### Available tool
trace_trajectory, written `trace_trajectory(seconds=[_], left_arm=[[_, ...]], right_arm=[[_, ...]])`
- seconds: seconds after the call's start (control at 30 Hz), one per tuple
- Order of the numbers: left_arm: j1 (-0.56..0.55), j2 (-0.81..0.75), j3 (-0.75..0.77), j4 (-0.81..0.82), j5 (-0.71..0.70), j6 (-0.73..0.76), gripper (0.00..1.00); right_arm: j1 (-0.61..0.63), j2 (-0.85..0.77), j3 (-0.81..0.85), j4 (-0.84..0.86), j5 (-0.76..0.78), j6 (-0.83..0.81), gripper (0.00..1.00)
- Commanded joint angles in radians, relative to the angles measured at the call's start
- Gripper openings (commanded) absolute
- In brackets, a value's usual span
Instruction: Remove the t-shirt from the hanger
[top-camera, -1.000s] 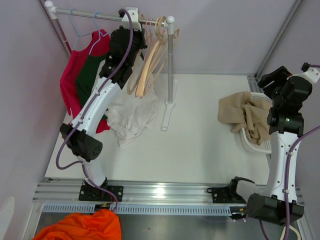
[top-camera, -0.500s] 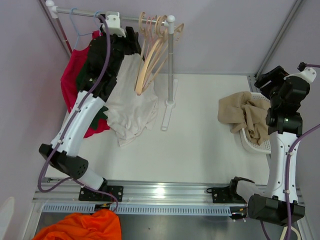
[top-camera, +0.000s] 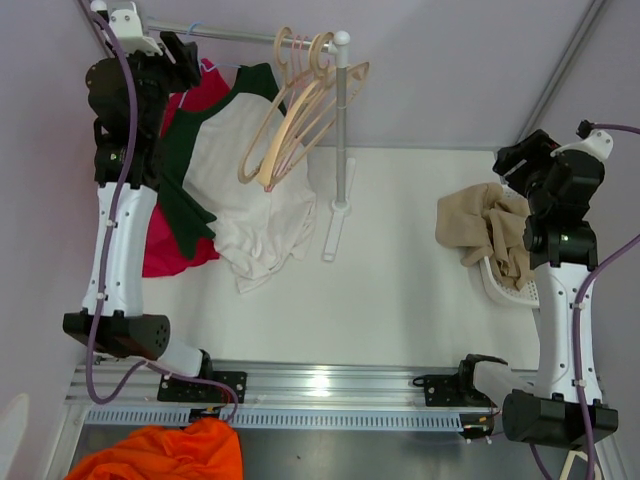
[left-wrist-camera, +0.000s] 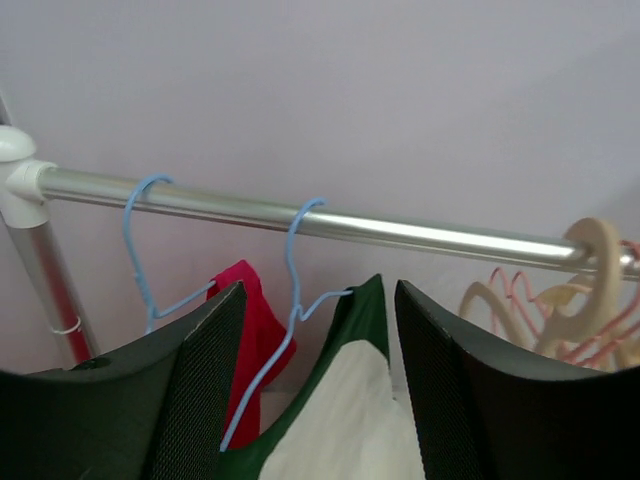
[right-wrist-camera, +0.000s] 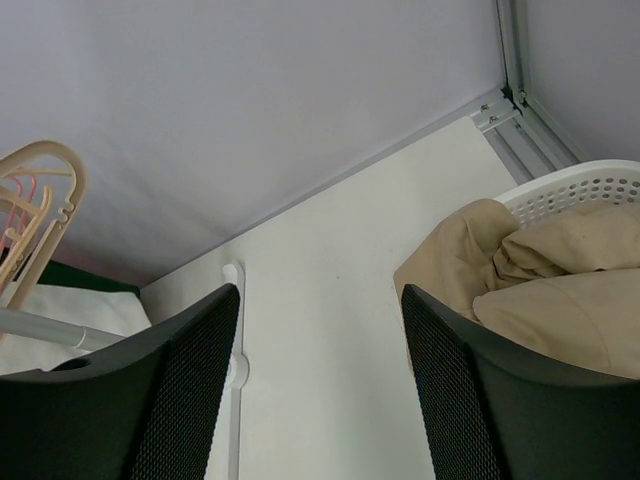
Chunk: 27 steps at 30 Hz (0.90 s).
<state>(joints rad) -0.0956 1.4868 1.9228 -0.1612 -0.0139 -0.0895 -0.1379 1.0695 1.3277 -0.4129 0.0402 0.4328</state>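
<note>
Lilac wall (left-wrist-camera: 400, 100) — t-shirt (top-camera: 235, 150) hangs on blue hanger (left-wrist-camera: 293, 280).

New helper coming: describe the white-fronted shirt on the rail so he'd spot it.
Find the metal rail at the back left. Between the red shirt and the empty wooden hangers hangs the t-shirt: the only one with a white body and dark green sleeves.
</note>
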Motion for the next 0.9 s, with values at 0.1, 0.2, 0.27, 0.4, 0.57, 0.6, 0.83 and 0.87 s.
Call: trace_trajectory(seconds=[0.1,0.2,0.27,0.4,0.57,0.6,0.83,0.87], left_arm=[[0.092,0.059,0.042,-0.032,0.169,-0.030,0.69],[0.093,0.082,0.041,-0.032,0.183,-0.023,0.69],[0.092,0.098,0.044,-0.032,0.195,-0.018,0.68],[0.092,0.151,0.053,-0.024,0.186,-0.021,0.68],[0.119,0.230,0.120,-0.024,0.192,-0.047,0.62],[0.120,0.243,0.140,-0.026,0.193,-0.050,0.61],[0.120,0.334,0.225,-0.043,0.209,-0.058,0.46],[0.120,0.345,0.229,-0.041,0.210,-0.065,0.45]], right_arm=[[0.032,0.017,0.013,0.054,0.013,-0.003,0.71],[0.047,0.026,0.018,0.057,0.024,-0.006,0.71],[0.053,0.033,0.018,0.059,0.027,-0.008,0.72],[0.063,0.043,0.019,0.063,0.032,-0.011,0.72],[0.070,0.055,0.025,0.063,0.046,-0.025,0.72],[0.072,0.058,0.028,0.063,0.046,-0.026,0.72],[0.073,0.066,0.033,0.065,0.067,-0.032,0.73],[0.075,0.067,0.031,0.068,0.067,-0.032,0.73]])
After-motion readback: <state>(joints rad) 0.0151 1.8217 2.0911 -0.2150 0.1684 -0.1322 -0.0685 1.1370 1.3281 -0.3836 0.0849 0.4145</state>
